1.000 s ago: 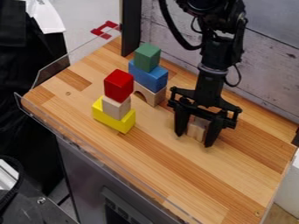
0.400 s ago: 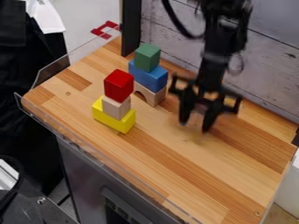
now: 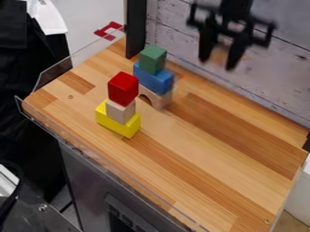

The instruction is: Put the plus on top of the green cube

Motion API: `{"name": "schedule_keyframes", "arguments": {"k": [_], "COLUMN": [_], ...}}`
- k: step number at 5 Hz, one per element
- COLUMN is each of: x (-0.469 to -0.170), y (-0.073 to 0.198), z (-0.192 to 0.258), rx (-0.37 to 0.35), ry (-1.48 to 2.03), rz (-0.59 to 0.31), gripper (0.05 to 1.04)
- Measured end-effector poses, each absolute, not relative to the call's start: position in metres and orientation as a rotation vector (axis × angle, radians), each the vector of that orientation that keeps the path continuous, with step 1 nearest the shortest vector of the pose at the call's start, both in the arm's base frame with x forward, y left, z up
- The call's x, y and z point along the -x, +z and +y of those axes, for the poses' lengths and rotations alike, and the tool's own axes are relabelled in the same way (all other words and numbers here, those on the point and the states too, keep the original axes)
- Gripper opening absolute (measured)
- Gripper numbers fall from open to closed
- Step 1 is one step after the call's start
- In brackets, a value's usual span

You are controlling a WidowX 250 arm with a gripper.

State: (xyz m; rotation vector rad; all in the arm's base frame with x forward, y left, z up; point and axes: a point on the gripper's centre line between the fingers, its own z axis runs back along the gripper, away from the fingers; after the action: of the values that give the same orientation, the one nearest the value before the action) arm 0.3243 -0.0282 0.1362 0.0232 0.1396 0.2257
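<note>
Room is opening across the view's right on the butcher-block worktop [image 3: 212, 167]; the red-topped block tower [image 3: 123, 89] and green-topped block tower [image 3: 152, 60] are obstructing the left, a plank wall [image 3: 284, 81] bounding the back.

Green cube [image 3: 152, 59] tops blue block [image 3: 154, 80] and wooden arch [image 3: 160, 100]; red cube [image 3: 123, 89] tops pale block [image 3: 120, 113] and yellow block [image 3: 115, 126]. Gripper [image 3: 217, 65] holds blurred wooden piece [image 3: 220, 56] aloft.
</note>
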Motion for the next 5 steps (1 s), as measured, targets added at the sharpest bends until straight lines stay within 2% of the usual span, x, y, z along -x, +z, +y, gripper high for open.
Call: {"name": "schedule_keyframes", "arguments": {"k": [2, 4, 5], "x": [-0.330, -0.326, -0.326], "y": [0.159, 0.153, 0.142], "z": [0.013, 0.031, 0.037], "rx": [-0.022, -0.022, -0.030], "ry": [0.303, 0.319, 0.320], "rz": [0.135, 0.182, 0.224], "gripper": [0.462, 0.462, 0.462]}}
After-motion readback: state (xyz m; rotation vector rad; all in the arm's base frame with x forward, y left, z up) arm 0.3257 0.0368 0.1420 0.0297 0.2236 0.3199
